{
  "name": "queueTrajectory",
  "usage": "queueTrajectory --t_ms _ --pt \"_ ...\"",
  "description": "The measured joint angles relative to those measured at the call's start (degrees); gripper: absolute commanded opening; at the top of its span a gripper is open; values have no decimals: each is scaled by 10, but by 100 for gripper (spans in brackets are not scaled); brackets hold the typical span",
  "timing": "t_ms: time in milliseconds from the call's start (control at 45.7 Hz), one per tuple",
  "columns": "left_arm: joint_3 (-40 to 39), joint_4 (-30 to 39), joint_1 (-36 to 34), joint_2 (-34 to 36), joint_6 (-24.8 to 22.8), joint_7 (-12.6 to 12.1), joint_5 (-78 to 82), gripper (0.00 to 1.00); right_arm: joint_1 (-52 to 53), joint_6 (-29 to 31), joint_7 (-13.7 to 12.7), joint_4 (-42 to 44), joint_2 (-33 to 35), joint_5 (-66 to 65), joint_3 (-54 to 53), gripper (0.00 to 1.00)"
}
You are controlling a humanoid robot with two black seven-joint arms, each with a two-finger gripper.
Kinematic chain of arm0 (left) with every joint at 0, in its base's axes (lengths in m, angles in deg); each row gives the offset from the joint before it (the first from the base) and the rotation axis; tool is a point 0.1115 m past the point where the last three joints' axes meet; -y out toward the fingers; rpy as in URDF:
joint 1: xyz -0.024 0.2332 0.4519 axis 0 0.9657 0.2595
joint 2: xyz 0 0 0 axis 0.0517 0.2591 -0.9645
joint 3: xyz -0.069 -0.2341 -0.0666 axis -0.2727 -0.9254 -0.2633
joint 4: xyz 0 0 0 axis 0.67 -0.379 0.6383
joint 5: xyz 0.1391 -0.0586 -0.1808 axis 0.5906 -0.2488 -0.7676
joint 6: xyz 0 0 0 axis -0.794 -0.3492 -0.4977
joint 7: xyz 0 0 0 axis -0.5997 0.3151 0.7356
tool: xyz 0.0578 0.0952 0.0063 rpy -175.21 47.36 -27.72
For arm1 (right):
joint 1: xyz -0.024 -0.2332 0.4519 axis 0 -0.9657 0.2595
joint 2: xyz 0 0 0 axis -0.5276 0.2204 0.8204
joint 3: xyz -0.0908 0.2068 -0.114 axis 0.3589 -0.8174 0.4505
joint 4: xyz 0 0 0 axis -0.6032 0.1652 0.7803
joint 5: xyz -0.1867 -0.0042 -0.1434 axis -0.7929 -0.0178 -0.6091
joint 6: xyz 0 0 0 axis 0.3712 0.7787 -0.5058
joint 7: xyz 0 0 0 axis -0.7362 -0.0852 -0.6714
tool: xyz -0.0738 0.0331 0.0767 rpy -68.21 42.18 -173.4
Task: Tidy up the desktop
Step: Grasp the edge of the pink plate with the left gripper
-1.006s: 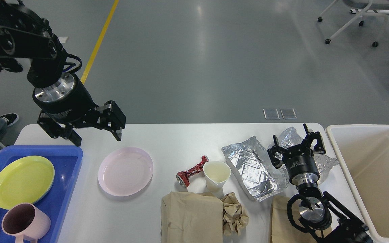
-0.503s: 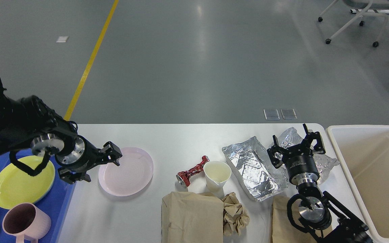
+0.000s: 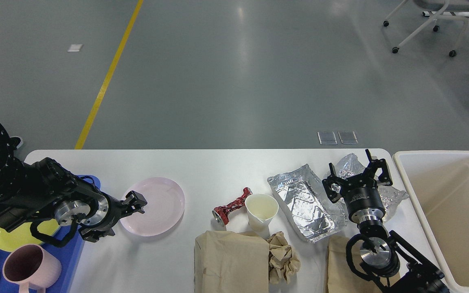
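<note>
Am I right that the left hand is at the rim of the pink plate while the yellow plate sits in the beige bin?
Not quite: the head view shows the yellow plate in the blue tray, not the beige bin. The left hand is indeed at the pink plate rim.

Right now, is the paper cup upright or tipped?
Upright. The paper cup stands on the desktop with its round mouth facing up, beside the crushed red can. Cannot tell whether it holds anything.
</note>
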Motion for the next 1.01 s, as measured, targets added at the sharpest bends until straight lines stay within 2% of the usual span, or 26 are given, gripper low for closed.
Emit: queueTrajectory --t_ms 109,241,328,481,897,1006 --pt "-14 -19 35 1 41 -16 -32 90 0 0 0 0 0 0 0 100" --pt "-36 -56 66 -3 55 -70 -60 89 0 0 0 0 0 0 0 100" --pt "-42 -68 72 -2 57 -88 -64 86 0 0 0 0 0 0 0 100" --pt "-44 -90 76 -1 58 -82 -56 69 0 0 0 1 0 0 0 100" --pt "-57 -102 89 1 27 -46 -4 69 0 0 0 1 0 0 0 100" --pt "-64 -110 100 0 27 -43 -1 66 0 0 0 1 0 0 0 100"
